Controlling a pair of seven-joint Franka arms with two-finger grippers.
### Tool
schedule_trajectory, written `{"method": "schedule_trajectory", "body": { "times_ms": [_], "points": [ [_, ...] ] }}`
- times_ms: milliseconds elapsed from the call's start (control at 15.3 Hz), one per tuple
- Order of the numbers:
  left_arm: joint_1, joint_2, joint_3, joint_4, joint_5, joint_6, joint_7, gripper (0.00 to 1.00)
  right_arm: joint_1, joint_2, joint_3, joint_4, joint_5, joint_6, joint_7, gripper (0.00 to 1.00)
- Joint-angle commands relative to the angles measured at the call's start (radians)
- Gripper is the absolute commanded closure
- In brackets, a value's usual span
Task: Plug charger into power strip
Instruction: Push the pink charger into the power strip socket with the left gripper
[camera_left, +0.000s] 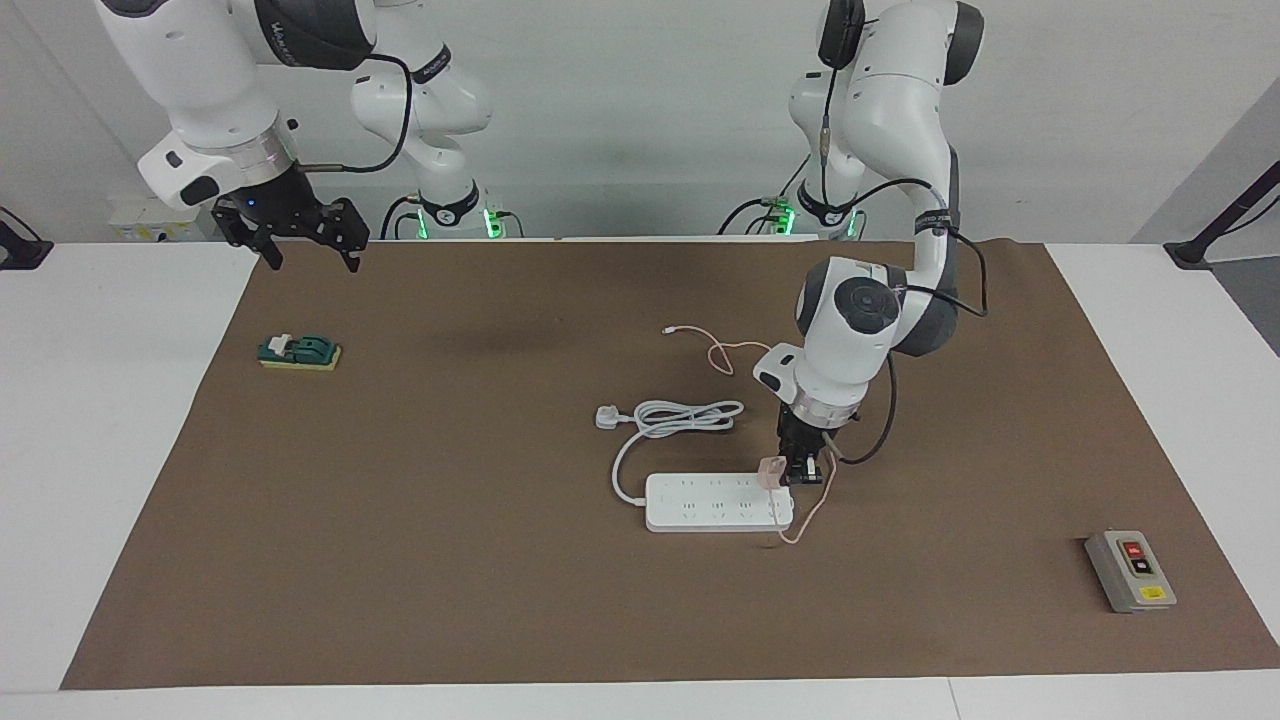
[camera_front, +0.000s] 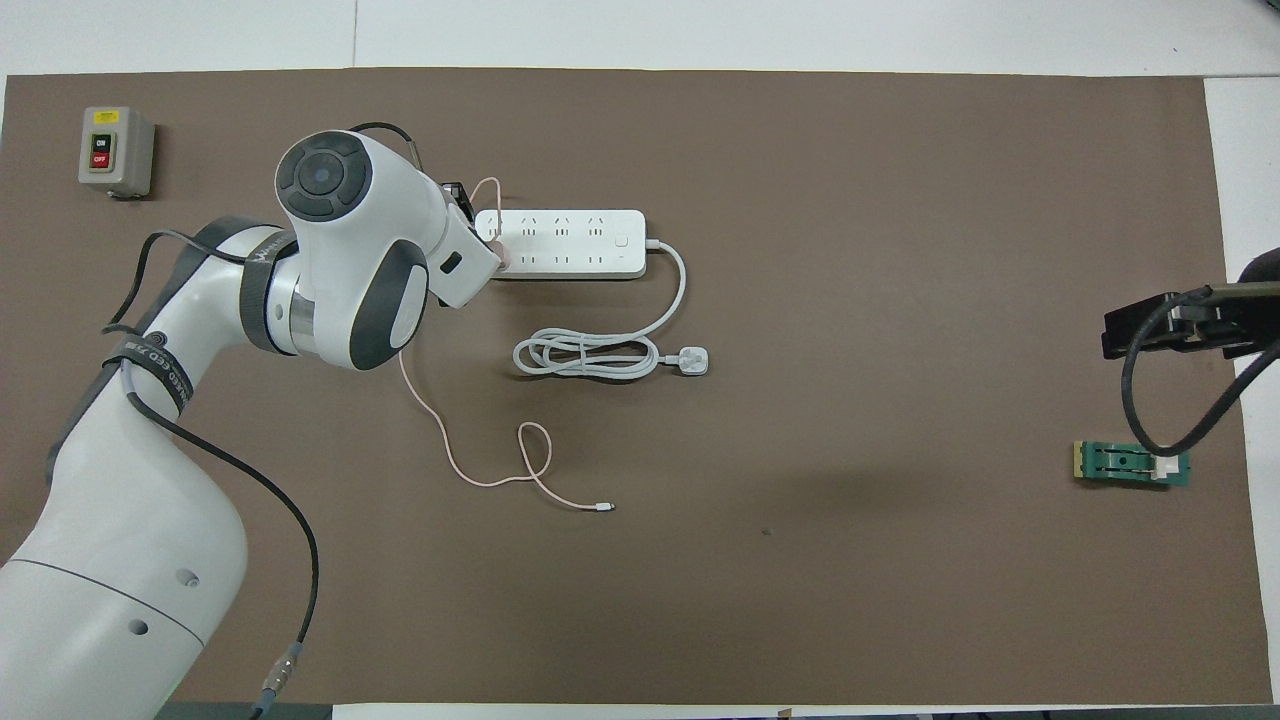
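Observation:
The white power strip (camera_left: 715, 502) lies flat mid-table; it also shows in the overhead view (camera_front: 570, 243). The pale-pink charger (camera_left: 772, 470) sits at the strip's end toward the left arm's end of the table, over the row of outlets nearer the robots. My left gripper (camera_left: 803, 474) is low at that end and shut on the charger, which barely shows in the overhead view (camera_front: 498, 256) under the wrist. The charger's thin pink cable (camera_front: 440, 430) trails toward the robots to its connector (camera_front: 605, 508). My right gripper (camera_left: 308, 250) waits open and raised.
The strip's thick white cord (camera_left: 680, 418) is coiled nearer the robots, ending in a three-pin plug (camera_left: 608, 416). A grey button box (camera_left: 1130, 570) sits toward the left arm's end. A green and yellow block (camera_left: 300, 352) lies under the right gripper's side.

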Motion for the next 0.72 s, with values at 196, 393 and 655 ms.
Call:
{"method": "schedule_trajectory", "body": {
  "times_ms": [196, 393, 655],
  "points": [
    [0.024, 0.078, -0.002, 0.112, -0.109, -0.146, 0.019, 0.98, -0.005, -0.012, 0.004, -0.005, -0.009, -0.012, -0.016, 0.0],
    [0.016, 0.086, 0.0, 0.116, -0.103, -0.142, 0.019, 0.98, -0.005, -0.012, 0.004, -0.007, -0.009, -0.012, -0.016, 0.0],
    [-0.012, 0.089, 0.004, 0.121, -0.088, -0.142, 0.013, 0.98, -0.005, -0.012, 0.004, -0.005, -0.009, -0.012, -0.016, 0.0]
  ]
}}
